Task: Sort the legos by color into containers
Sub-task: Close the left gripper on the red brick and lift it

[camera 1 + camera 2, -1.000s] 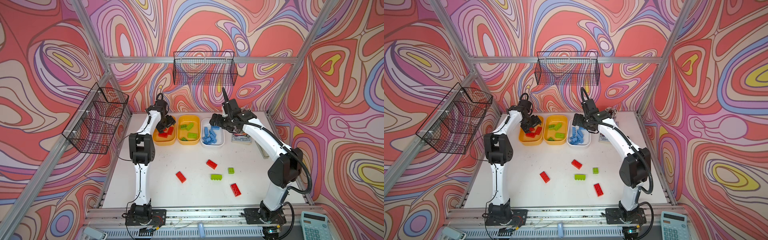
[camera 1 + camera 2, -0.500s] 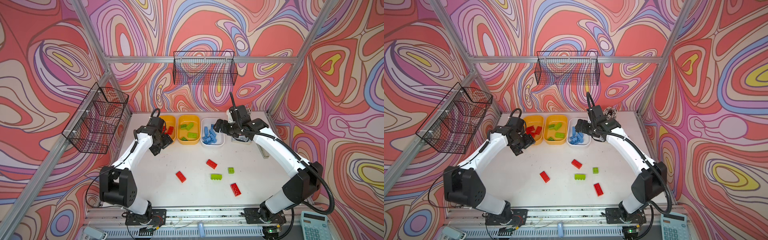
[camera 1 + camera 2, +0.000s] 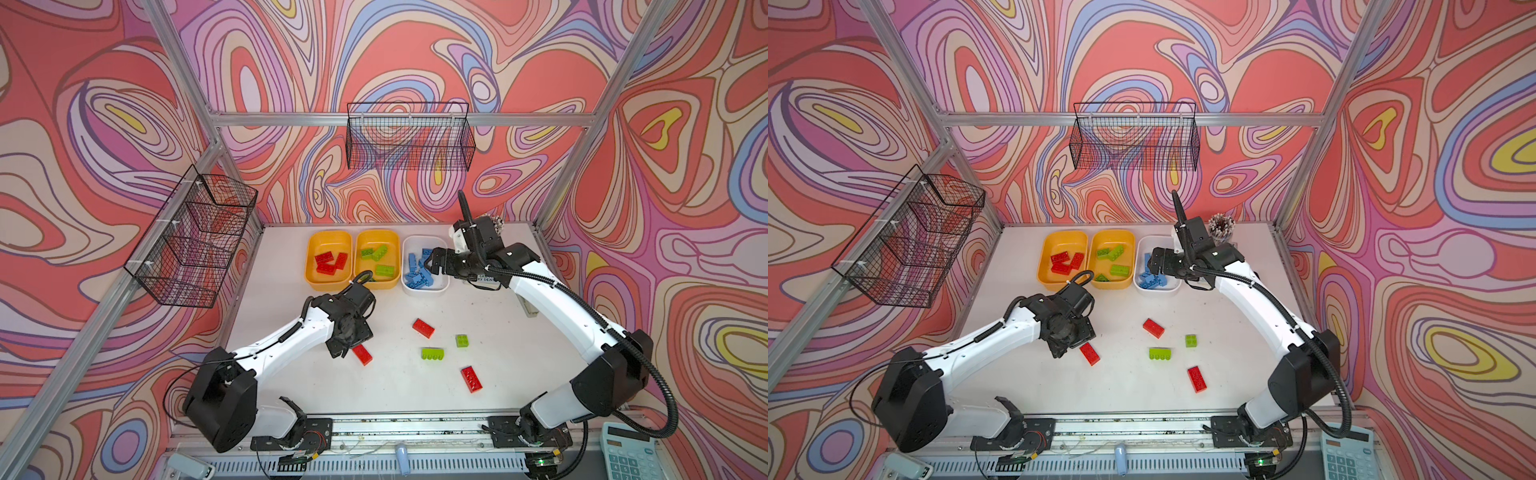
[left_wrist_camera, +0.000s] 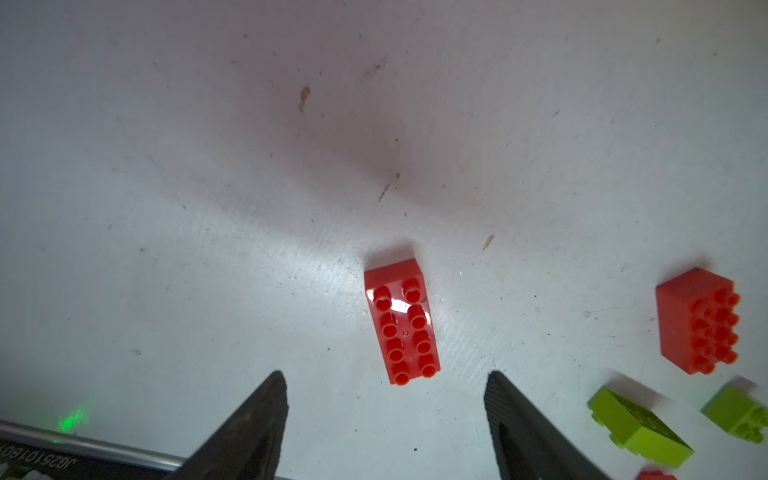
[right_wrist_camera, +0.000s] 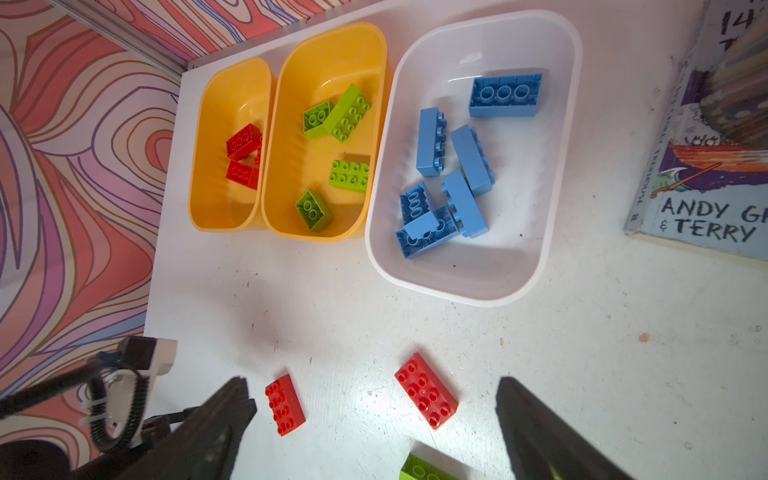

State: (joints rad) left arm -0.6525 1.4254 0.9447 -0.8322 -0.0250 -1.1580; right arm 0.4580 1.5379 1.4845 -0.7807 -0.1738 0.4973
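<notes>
Three containers stand in a row at the back: a yellow tub with red legos, a yellow tub with green legos, and a white tub with blue legos. Loose on the table lie three red bricks and two green bricks. My left gripper hangs open and empty; in the left wrist view a red brick lies just beyond the gripper. My right gripper is open and empty above the white tub.
Black wire baskets hang on the back wall and the left wall. A book and a cup of pencils stand at the back right. A calculator lies outside the front right corner.
My left arm has swung from the tub of red legos forward to the loose red brick, and its jaws have narrowed a little. The right gripper drew back slightly, still open.
</notes>
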